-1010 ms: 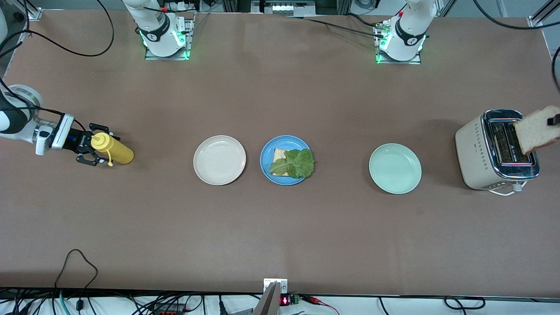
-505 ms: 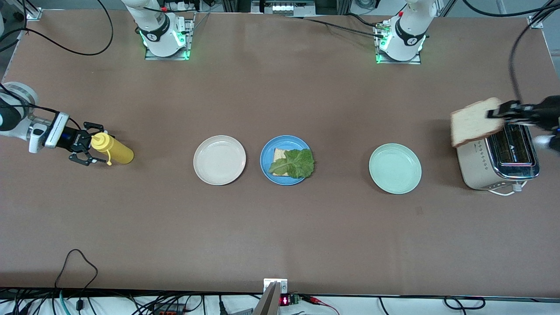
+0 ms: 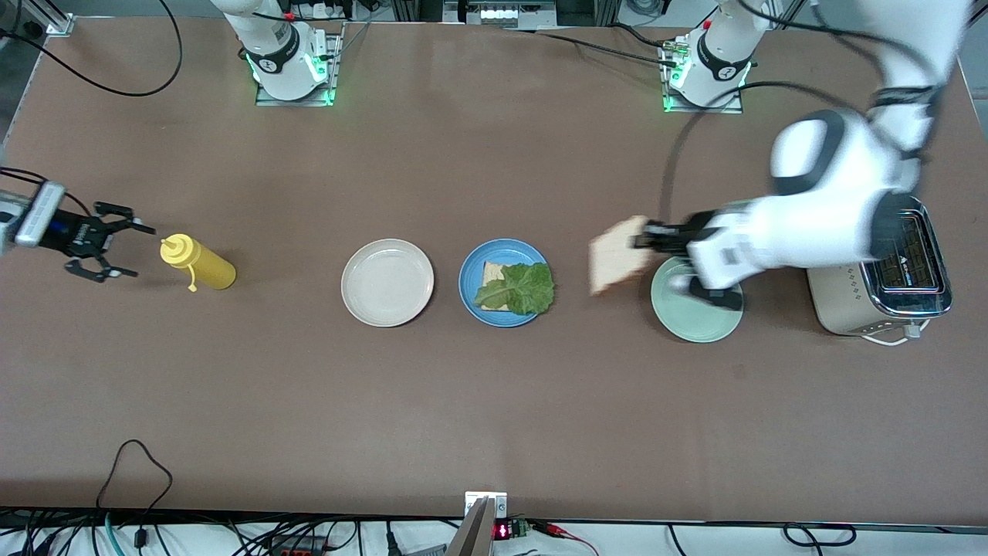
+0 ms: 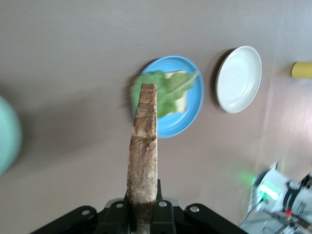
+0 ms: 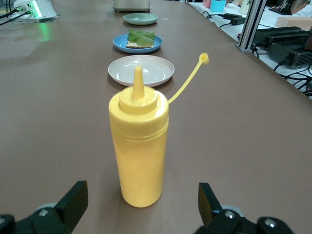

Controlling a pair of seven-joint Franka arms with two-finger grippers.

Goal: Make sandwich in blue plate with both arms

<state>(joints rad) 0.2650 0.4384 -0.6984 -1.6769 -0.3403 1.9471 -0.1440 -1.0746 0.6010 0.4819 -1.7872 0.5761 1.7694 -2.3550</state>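
The left arm (image 3: 826,208) comes from its base at the table's top edge, bends at the elbow, and runs level above the table toward the middle. Its wrist points steeply down, and the left gripper (image 3: 644,235) is clamped tight on what it carries, up in the air. The right arm (image 3: 15,220) shows only its wrist, at its own end of the table. The right gripper (image 3: 120,249) slants downward there, fingers (image 5: 73,200) spread wide, gripping nothing.
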